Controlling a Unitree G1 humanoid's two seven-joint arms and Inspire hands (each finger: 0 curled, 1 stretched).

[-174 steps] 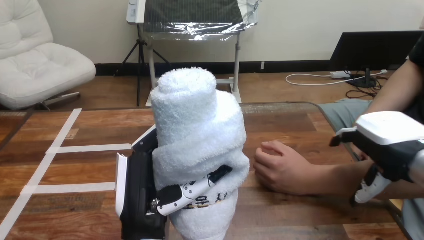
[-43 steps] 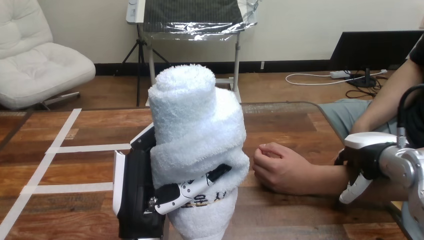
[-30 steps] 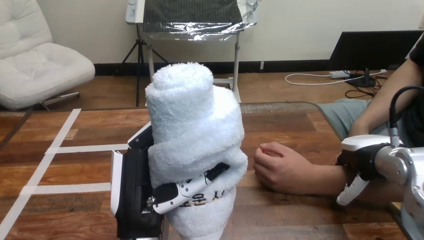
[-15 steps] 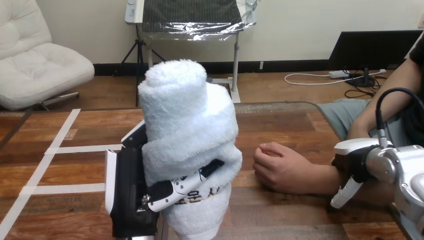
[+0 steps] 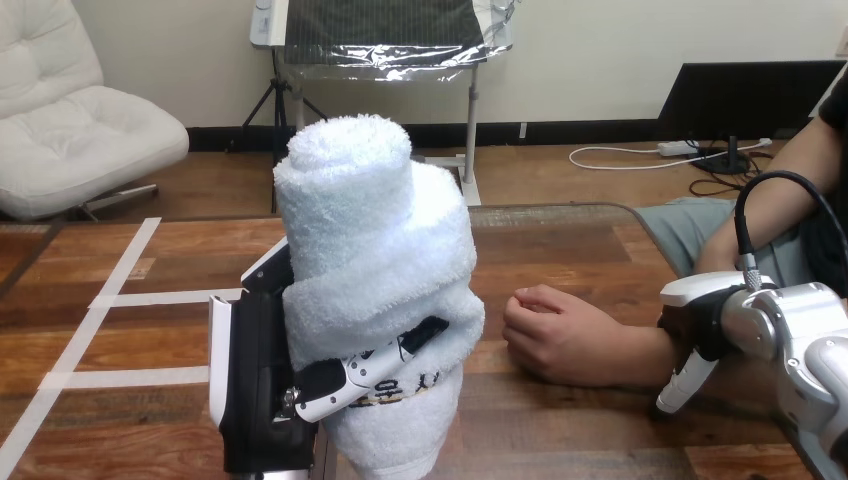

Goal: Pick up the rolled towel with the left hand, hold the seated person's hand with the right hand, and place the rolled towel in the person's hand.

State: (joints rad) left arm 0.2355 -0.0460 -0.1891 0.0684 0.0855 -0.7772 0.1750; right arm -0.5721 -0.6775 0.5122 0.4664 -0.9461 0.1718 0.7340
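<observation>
1. Rolled white terry towel [image 5: 375,240] stands upright in my left hand [image 5: 258,395], raised over the near edge of the table, left of centre. The hand is clamped round its lower half, which keeps the roll from loosening.
2. The seated person's hand [image 5: 560,340] rests loosely closed on the brown wooden table [image 5: 560,250], just right of the towel and apart from it.
3. My right hand [image 5: 695,325] sits at the person's wrist [image 5: 650,352], far right, seemingly to steady it; whether it grips I cannot tell.
4. Handover not yet made, and I judge that palm must open first.
</observation>
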